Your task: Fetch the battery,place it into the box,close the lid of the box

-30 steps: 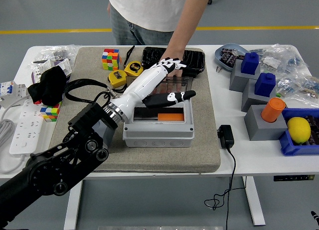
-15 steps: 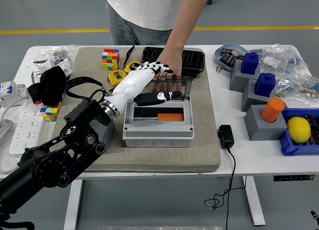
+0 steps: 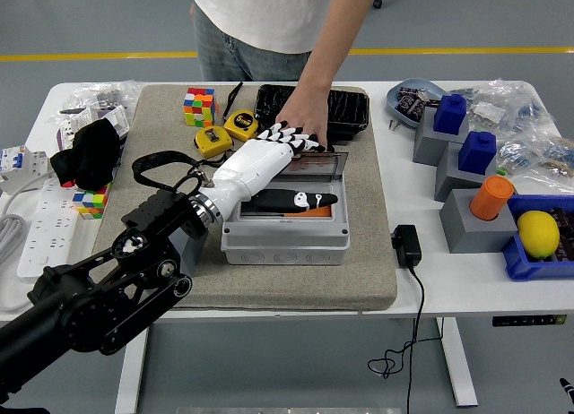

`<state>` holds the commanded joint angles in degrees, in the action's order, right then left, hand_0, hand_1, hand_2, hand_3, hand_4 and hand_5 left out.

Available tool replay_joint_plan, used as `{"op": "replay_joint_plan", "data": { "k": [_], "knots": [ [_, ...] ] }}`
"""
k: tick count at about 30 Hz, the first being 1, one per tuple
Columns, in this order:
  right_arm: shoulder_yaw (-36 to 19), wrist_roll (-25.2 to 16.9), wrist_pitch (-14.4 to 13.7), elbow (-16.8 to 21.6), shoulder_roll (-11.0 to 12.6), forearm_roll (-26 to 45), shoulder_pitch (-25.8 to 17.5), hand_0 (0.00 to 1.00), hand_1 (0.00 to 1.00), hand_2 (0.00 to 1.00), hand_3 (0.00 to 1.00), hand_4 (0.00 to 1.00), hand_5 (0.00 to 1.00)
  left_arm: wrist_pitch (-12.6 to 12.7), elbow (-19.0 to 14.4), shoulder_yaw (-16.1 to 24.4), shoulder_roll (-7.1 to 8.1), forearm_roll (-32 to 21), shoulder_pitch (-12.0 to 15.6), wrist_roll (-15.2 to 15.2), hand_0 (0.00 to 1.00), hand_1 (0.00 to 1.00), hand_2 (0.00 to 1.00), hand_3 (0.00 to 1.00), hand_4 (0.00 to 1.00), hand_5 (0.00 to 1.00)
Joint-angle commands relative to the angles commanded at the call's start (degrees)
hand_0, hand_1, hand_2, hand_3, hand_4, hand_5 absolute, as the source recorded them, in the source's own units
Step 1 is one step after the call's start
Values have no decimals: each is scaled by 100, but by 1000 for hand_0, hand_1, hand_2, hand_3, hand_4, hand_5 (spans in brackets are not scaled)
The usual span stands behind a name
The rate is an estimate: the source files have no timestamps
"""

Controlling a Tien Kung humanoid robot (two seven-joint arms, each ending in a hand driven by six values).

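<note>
Lowering since the earlier frame, the left hand (image 3: 285,163) and clear lid (image 3: 316,159) tilt over the box (image 3: 285,241); its thumb lies above the orange battery (image 3: 310,211).

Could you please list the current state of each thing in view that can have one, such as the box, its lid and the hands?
Box: open, on the mat.
Lid: partly raised at the box's far edge.
Battery: inside the box, mostly hidden by the thumb.
Left hand: fingers spread on the lid, holding nothing.
Person's hand: resting at the lid's far edge.
Charger: lying unplugged on the table.
</note>
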<state>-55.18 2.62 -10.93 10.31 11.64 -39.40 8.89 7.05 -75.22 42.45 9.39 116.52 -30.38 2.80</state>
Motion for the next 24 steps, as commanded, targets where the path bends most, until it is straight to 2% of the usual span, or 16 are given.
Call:
{"op": "replay_joint_plan", "data": {
  "k": [10, 16, 21, 24],
  "knots": [
    [31, -4, 4, 0, 13, 16, -16, 998, 953, 876, 755, 998, 852, -96, -422, -633, 234, 124, 74, 129, 998, 998, 915, 741, 998, 998],
    [87, -14, 13, 0, 15, 66, -22, 998, 952, 876, 755, 998, 852, -137, -486, -941, 306, 79, 142, 157, 998, 998, 914, 739, 998, 998],
    [81, -14, 13, 0, 15, 61, -26, 998, 951, 876, 755, 998, 852, -145, -555, -1031, 342, 52, 244, 148, 998, 998, 904, 738, 998, 998],
    [83, -20, 15, 0, 19, 69, -24, 998, 951, 876, 755, 998, 852, -9, -707, -881, 355, 14, 358, 55, 998, 998, 904, 738, 998, 998]
  ]
}}
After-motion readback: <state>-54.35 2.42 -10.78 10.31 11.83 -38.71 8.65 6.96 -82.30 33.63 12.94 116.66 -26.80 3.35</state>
